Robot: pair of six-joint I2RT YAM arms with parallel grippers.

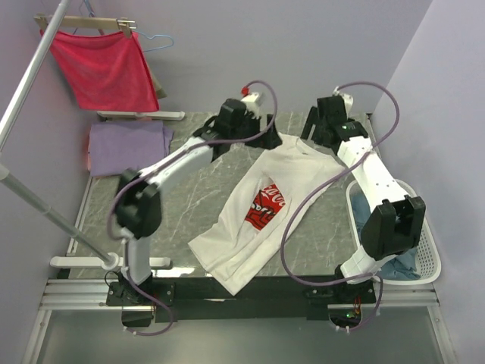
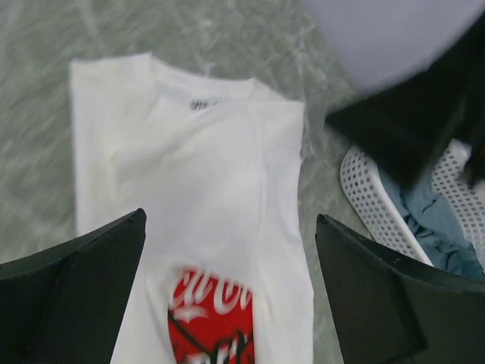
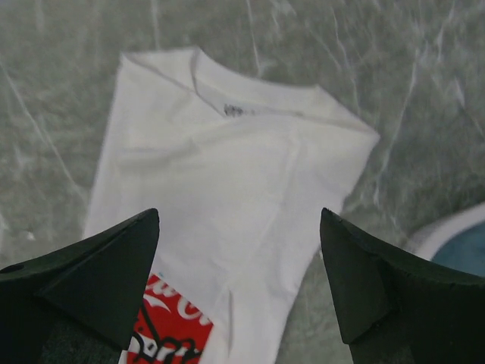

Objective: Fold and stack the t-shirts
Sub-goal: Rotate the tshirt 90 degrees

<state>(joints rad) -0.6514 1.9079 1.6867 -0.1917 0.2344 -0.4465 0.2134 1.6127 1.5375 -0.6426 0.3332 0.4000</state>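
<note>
Top external view, read left to right. A folded lavender tee [image 1: 125,145] lies at the far left of the table. The left gripper [image 2: 229,220] and the right gripper [image 3: 239,214] hover side by side over the collar end of the white tee [image 1: 242,235]. Both have their fingers spread wide and hold nothing, as the wrist views make plain. The white tee lies diagonally across the middle of the table, sides folded in, red print [image 1: 265,208] facing up, hem toward the arms. A grey-blue tee [image 1: 398,267] sits crumpled in the white basket [image 1: 433,250] at the right.

What could go wrong: if one gripper catches the cloth and the other misses, or either pinches only the top layer, the tucked sides would likely fall open and the fold would come out crooked. The hem seems to reach the near edge, though the angle leaves this unsure; a drag toward the arms could spill it over. The right arm's purple cable [image 1: 303,205] loops across the shirt in this view and might snag it. The basket stands just beside that arm and could be knocked.

The clothes rack pole [image 1: 30,76] slants at the left, with a red garment [image 1: 102,68] on a hanger beside it. The table [image 1: 182,205] is smooth grey-green marble pattern, so cloth probably slides easily. The walls [image 1: 303,38] are pale lavender.
</note>
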